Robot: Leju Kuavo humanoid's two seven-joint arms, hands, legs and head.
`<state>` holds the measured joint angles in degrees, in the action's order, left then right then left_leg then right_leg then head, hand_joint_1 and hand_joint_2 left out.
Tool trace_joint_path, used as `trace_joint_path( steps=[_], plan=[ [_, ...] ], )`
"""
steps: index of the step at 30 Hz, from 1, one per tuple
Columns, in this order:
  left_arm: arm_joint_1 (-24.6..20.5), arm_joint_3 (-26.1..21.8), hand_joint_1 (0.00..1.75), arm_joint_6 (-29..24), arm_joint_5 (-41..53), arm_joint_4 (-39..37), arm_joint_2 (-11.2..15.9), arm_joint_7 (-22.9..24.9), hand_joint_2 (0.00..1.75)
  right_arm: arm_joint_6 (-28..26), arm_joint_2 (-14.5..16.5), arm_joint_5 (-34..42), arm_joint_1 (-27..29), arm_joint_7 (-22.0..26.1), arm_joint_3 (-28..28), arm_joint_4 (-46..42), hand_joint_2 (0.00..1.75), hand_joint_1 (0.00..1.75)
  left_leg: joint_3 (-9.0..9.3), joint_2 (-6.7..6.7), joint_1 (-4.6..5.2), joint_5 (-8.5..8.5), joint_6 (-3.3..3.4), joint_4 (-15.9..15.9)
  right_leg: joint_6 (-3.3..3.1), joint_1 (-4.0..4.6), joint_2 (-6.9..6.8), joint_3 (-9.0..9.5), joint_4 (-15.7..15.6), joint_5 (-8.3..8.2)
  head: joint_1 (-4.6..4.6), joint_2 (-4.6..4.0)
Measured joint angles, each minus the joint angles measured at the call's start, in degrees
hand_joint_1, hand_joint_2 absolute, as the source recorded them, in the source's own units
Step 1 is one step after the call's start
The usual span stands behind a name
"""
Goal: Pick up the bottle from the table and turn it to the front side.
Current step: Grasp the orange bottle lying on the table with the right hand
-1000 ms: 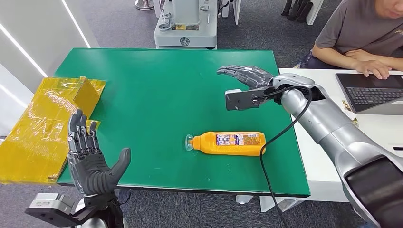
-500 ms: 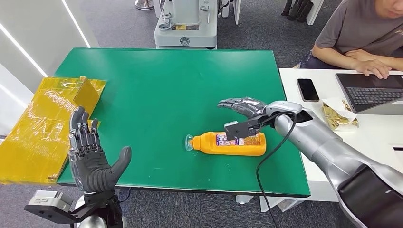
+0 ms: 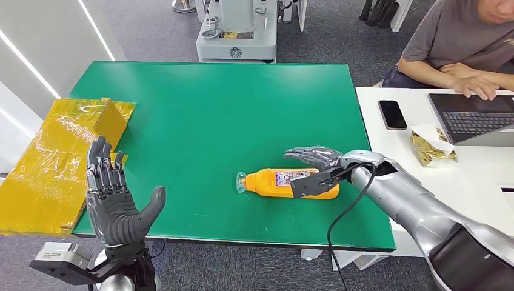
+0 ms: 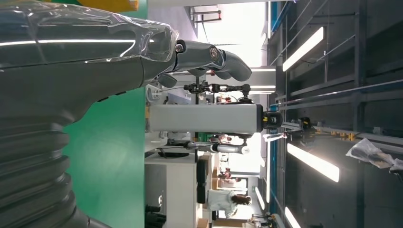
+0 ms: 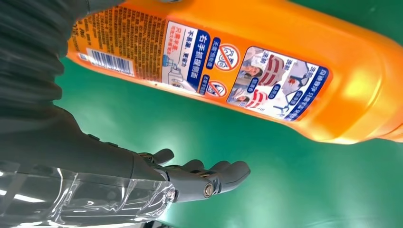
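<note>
Left hand raised at the near table edge, fingers spread, holding nothing. Right hand released, poised just over the bottle's base end, not gripping. Orange bottle lies on its side on the green table, barcode label up. Probably rigid, smooth plastic, slippery; grasp across the mid-body.

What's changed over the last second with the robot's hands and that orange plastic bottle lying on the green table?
The right hand came down and toward the robot, from above the green table to just over the orange plastic bottle, fingers apart, not gripping. The bottle stayed lying in place; the left hand stayed raised and open.
</note>
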<state>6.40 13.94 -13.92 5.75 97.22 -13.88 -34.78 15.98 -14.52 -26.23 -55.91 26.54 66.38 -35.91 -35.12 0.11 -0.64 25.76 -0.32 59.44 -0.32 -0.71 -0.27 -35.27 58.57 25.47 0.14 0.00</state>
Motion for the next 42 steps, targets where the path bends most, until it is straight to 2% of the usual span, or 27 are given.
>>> trace_joint_path(
  steps=[24, 42],
  plan=[
    [-1.0, -0.1, 0.00, 0.2, -1.0, -0.9, 0.0, 0.6, 1.75, -0.5, 0.4, 0.0, 1.0, 0.6, 0.2, 3.0, 1.75, 0.00, 0.01, 0.01, 0.00, 0.00, 0.00, 0.0, 0.00, 0.00, 0.00, 0.00, 0.0, 0.00, 0.01, 0.00],
    [-1.1, -0.2, 0.00, -0.5, -1.6, -2.5, 0.0, 0.4, 1.75, -1.4, -0.8, 0.0, 3.3, 0.7, 0.1, 3.3, 1.75, 0.00, 0.02, 0.01, 0.00, 0.00, 0.00, 0.0, 0.00, 0.00, 0.01, 0.00, 0.0, 0.00, 0.01, 0.00]
  ],
)
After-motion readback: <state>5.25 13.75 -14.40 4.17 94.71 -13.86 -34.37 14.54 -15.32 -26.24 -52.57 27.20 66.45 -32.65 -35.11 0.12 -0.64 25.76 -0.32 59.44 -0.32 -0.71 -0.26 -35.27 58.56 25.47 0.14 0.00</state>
